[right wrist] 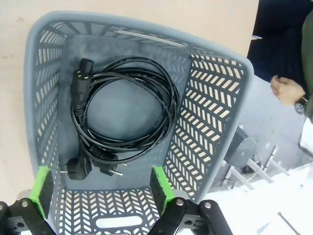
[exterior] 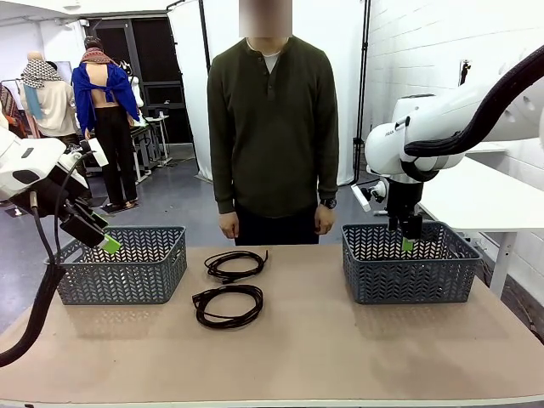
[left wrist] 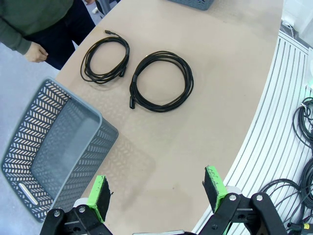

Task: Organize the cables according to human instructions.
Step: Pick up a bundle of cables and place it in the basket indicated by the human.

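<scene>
- The table point(exterior: 340, 348) has a smooth, matte tan top. On it stand two grey plastic baskets with herringbone-slotted walls.
- Two thin black cords lie flat on the bare top between the baskets, each coiled into a round bundle.
- The far loop point(exterior: 229, 277) point(left wrist: 122, 58) is the smaller. One loose end sticks out towards the person point(exterior: 272, 127).
- The near loop point(exterior: 228, 321) point(left wrist: 188, 81) lies just beside it, apart from it. Its chunky end sits on the side towards the left basket point(exterior: 127, 272) point(left wrist: 88, 161).
- From the front both coils look like flat ovals, long axis running left to right.
- The basket cords point(right wrist: 166, 95) lie coiled on the floor of the right basket point(exterior: 408, 276) point(right wrist: 215, 107). They form a nearly round bundle, with blocky plugs gathered along one long wall.
- The right gripper point(exterior: 409, 242) point(right wrist: 100, 188) hangs over that basket, pointing down. Its green-padded jaws are spread wide and hold nothing.
- The left gripper point(exterior: 102, 240) point(left wrist: 156, 193) hovers tilted by the left basket. Its jaws are also wide apart and hold nothing.
- The person stands at the far edge with arms down.
</scene>
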Motion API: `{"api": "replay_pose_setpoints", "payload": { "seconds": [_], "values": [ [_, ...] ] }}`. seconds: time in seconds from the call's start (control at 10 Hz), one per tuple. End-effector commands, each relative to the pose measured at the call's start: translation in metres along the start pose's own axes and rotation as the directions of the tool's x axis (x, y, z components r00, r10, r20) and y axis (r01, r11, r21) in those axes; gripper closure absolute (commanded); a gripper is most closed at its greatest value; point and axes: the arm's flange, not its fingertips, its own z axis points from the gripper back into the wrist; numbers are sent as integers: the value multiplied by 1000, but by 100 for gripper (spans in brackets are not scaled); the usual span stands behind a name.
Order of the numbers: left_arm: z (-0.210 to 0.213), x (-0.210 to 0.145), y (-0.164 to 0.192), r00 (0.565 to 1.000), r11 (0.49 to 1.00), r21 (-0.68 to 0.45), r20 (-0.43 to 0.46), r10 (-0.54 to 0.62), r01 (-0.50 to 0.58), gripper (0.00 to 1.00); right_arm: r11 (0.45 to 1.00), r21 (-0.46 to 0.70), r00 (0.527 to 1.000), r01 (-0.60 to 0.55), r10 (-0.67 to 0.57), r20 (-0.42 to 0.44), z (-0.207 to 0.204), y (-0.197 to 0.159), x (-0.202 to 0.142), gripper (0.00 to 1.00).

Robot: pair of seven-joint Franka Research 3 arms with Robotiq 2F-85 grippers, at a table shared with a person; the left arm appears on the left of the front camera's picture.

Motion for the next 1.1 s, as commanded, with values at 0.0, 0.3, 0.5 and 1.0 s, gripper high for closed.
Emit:
{"api": "replay_pose_setpoints", "payload": {
  "seconds": [0.0,0.3,0.5,1.0],
  "values": [
    [-2,-2,2,1000,1000,-2,25,-4,4,0,1000,1,1000,-7,7,0,-1,0,0,0],
    [-2,-2,2,1000,1000,-2,25,-4,4,0,1000,1,1000,-7,7,0,-1,0,0,0],
    [-2,-2,2,1000,1000,-2,25,-4,4,0,1000,1,1000,-7,7,0,-1,0,0,0],
    [-2,-2,2,1000,1000,-2,25,-4,4,0,989,-16,988,145,-143,61,39,38,25,0]
  ]
}}
